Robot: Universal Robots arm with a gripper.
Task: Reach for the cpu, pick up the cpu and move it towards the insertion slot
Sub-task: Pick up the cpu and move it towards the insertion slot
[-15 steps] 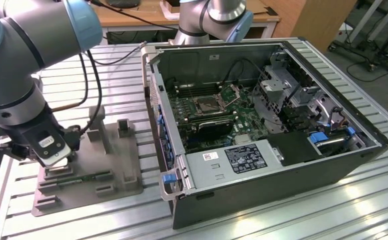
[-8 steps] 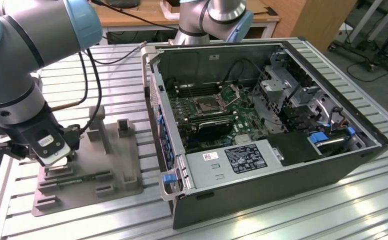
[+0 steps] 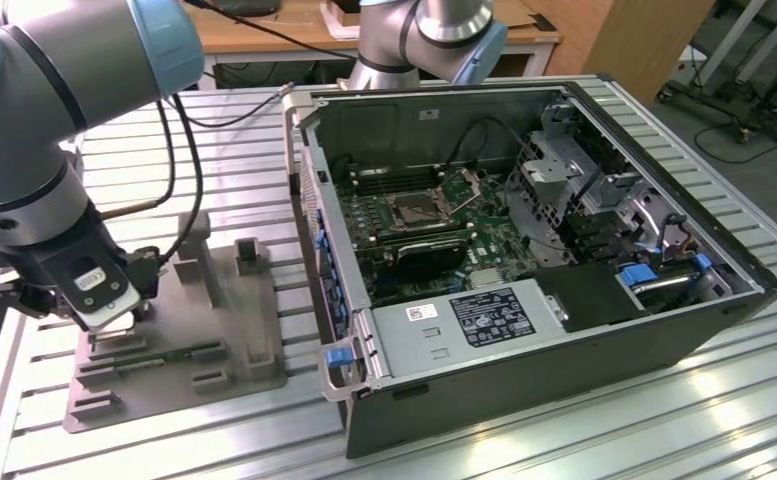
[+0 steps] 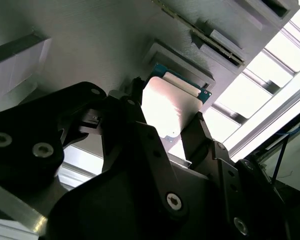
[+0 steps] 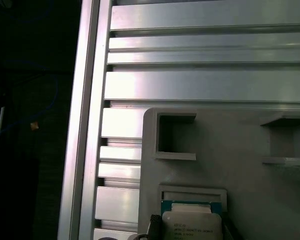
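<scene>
The cpu [image 4: 172, 102], a flat silvery square chip with a thin green-tan rim, lies at its recess on the grey fixture plate [image 3: 228, 330]. It also shows in the first wrist view as the cpu [image 5: 191, 222]. My gripper [image 4: 167, 107] is down over it, its black fingers [image 4: 135, 92] against two opposite edges of the chip, shut on it. In the exterior view my gripper [image 3: 105, 318] hangs low over the plate's left end. The insertion slot [image 3: 415, 210] is the shiny square socket in the open computer case, its lid raised.
The fixture plate carries upright blocks [image 3: 185, 265] and a memory stick [image 3: 161, 358] beside the gripper. The open computer case [image 3: 535, 250] stands to the exterior view's right, its side wall [image 3: 311, 230] between plate and socket. A second arm's base [image 3: 422, 40] stands behind the case on the ribbed aluminium table [image 3: 161, 440].
</scene>
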